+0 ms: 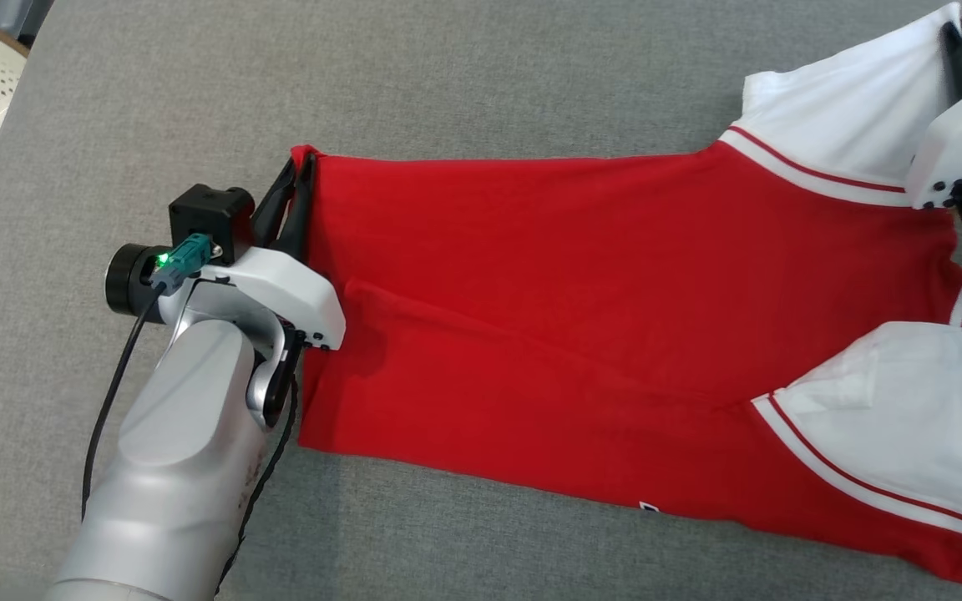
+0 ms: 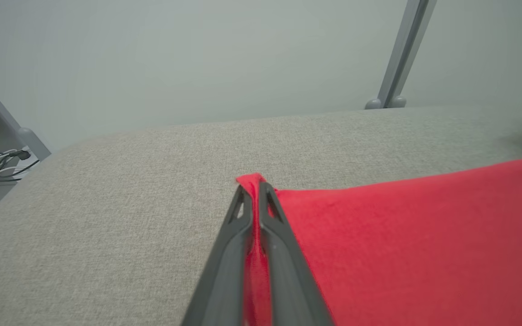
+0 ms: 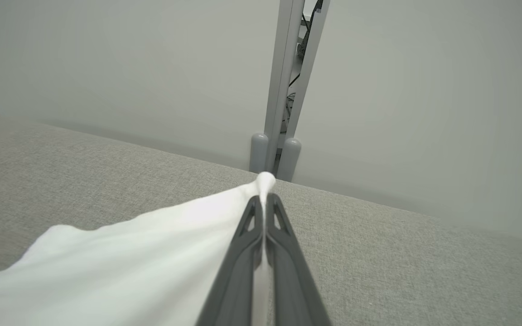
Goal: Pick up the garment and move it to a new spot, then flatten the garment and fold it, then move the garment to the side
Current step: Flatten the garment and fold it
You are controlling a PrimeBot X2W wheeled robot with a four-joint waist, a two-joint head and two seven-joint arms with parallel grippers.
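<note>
Between left hand (image 1: 304, 167) and right hand (image 1: 952, 33), both pinching it, the garment (image 1: 573, 309) seems taut

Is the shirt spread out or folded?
Partly folded: the shirt's near side lies folded in over the body with its white sleeve, only the far sleeve out. Jaws of the left gripper pinch a hem corner, those of the right gripper a sleeve tip.
</note>
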